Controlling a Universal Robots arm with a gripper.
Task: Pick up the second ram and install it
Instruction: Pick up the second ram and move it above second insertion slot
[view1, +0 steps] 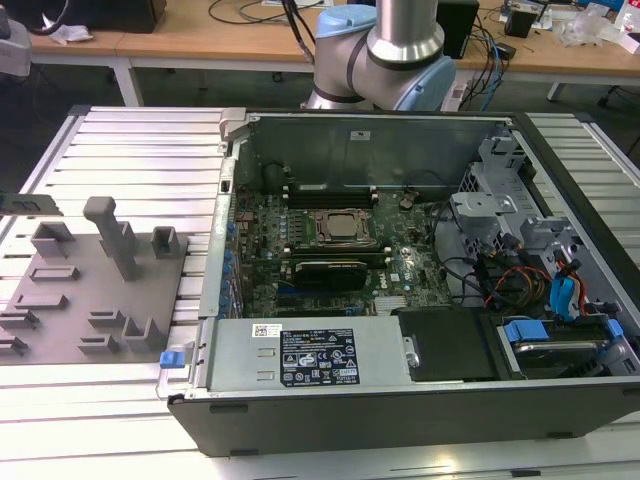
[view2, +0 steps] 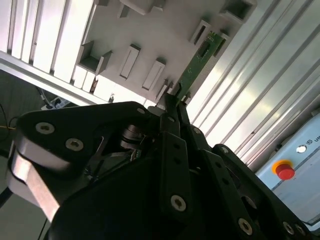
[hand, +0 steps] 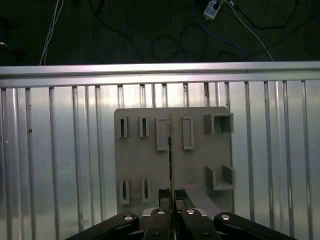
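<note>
Slatted table (hand: 60, 150) behind second ram (hand: 171, 150), edge-on in end effector (hand: 171, 202)

Room light: bright and even, with soft shadows, in the exterior view.
Glare: ribbed aluminium counter (view2: 270, 70) washes out white in the second wrist view.
Shadow: gripper (view2: 173, 97) almost black against it; floor (hand: 125, 30) dim in the first wrist view.

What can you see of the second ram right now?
The second ram is a thin, narrow green circuit-board stick with small dark parts near its far end. The gripper pinches one end between its fingertips, and the rest juts out beyond them. In the first wrist view it shows edge-on, a fine line over the grey slotted holder plate. Whether its far end touches the plate I cannot tell.
</note>
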